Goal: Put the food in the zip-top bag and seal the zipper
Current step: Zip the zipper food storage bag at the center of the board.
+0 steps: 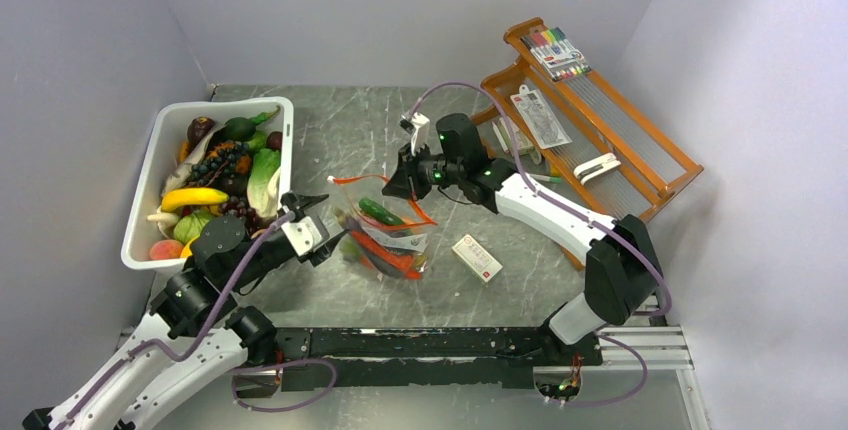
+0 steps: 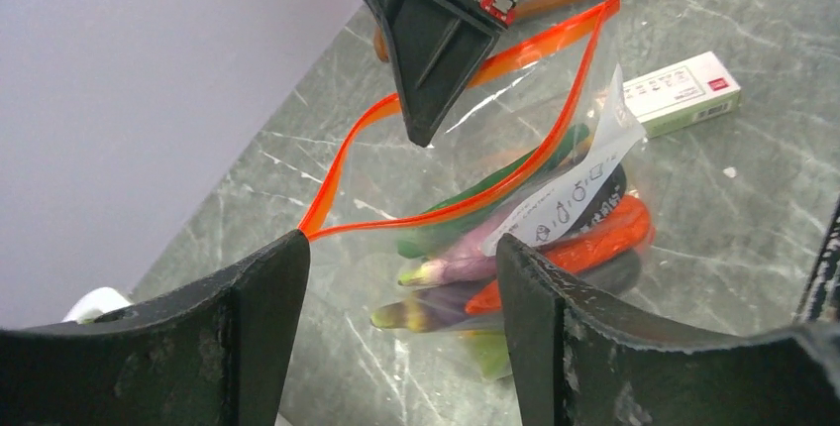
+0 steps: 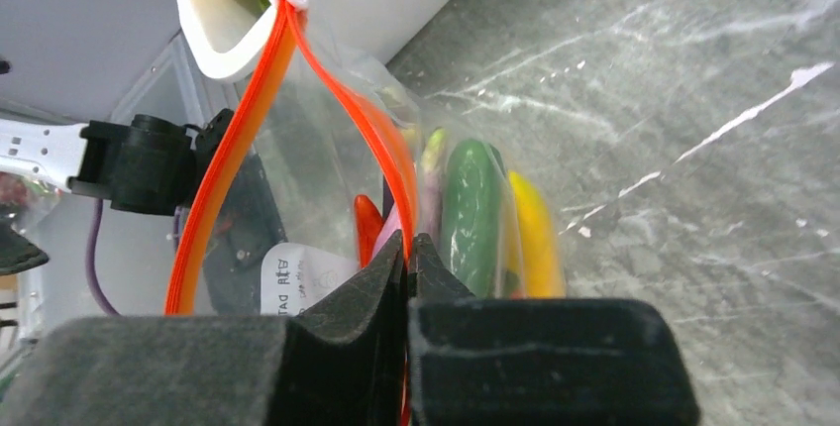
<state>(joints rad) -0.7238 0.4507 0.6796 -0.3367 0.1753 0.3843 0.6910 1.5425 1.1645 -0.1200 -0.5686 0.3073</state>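
The zip-top bag (image 1: 385, 235) lies mid-table with its mouth gaping. It holds a green cucumber (image 2: 495, 193), a purple eggplant (image 2: 466, 263), a red chilli (image 2: 594, 238) and a yellow piece (image 3: 535, 238). The two strips of the red-orange zipper (image 2: 436, 213) stand apart. My right gripper (image 1: 402, 186) is shut on one zipper strip (image 3: 342, 99) and holds it up. My left gripper (image 1: 325, 225) is open and empty just short of the bag's left corner, as the left wrist view (image 2: 401, 243) also shows. More food, including a banana (image 1: 195, 195) and grapes (image 1: 215, 162), lies in the white tub.
The white tub (image 1: 148, 185) stands at the left. A small white-and-red box (image 1: 477, 257) lies right of the bag. A wooden rack (image 1: 610, 150) with a markers pack (image 1: 553, 52) fills the back right. Grey walls close in on both sides.
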